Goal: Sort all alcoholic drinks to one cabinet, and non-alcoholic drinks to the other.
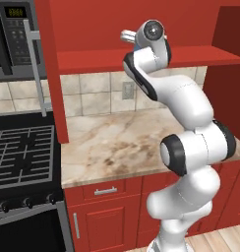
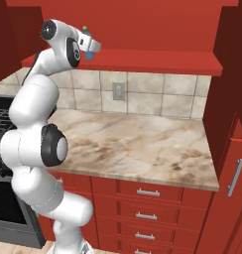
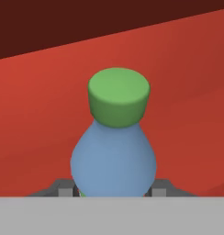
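i have the hand (image 2: 89, 49) raised to the open upper cabinet (image 2: 143, 62), level with its red shelf. the hand is closed on the blue bottle (image 3: 114, 158), gripping it around the middle of the body. in the hand view the two fingertips (image 3: 63, 189) sit tight against either side of the bottle, below the shoulder, so the green cap (image 3: 118, 95) and neck stay free.

the bottle stands upright across the hand's axis, cap pointing up. red cabinet surfaces show behind the cap, with a darker band above them. in the right base view a sliver of blue and the green cap show just past the wrist, at the shelf's front edge. i cannot tell whether the bottle base is already over the shelf or short of it.

i judge the mid-body grip to be deliberate: it keeps the hand behind the bottle, so the bottle enters the cabinet first and the wrist clears the shelf edge.

the counter (image 1: 117, 142) below carries no drinks in either base view. the stove (image 1: 23, 152) and microwave (image 1: 14, 34) stand to the left, well apart from the working area.

i judge this step to be placement of a non-alcoholic drink. the next move calls for advancing over the shelf, setting the bottle upright on it, then releasing. risk: a tilted release may tip the bottle.
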You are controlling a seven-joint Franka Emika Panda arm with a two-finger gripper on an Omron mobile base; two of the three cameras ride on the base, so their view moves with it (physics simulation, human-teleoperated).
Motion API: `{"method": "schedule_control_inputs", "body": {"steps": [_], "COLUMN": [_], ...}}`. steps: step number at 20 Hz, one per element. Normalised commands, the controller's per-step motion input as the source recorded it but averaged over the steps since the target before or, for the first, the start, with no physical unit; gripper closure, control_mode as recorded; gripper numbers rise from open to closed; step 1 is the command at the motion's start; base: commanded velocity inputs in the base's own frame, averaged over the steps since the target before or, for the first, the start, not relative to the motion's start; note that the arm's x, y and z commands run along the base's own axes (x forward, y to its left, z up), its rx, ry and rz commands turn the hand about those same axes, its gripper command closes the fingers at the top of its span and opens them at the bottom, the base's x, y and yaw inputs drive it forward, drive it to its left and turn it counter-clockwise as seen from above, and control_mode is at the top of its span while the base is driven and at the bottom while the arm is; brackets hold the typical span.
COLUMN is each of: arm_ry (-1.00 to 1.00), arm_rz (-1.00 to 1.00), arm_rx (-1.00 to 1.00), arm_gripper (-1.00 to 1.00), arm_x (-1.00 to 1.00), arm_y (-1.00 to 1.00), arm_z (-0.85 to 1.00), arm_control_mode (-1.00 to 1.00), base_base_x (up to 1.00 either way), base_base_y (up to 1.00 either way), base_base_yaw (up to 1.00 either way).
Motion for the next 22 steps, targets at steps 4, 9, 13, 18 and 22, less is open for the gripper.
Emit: {"method": "schedule_control_inputs", "body": {"steps": [4,9,13,18,22], "arm_ry": [0.00,0.00,0.00,0.00,0.00], "arm_rz": [0.00,0.00,0.00,0.00,0.00], "arm_rx": [0.00,0.00,0.00,0.00,0.00], "arm_gripper": [1.00,1.00,1.00,1.00,1.00], "arm_x": [0.41,0.26,0.17,0.10,0.02], "arm_y": [0.00,0.00,0.00,0.00,0.00], "arm_z": [-0.04,-0.13,-0.22,-0.35,-0.19], "arm_control_mode": [-1.00,-1.00,-1.00,-1.00,-1.00], "base_base_x": [0.00,0.00,0.00,0.00,0.00], "base_base_y": [0.00,0.00,0.00,0.00,0.00], "base_base_yaw": [0.00,0.00,0.00,0.00,0.00]}}
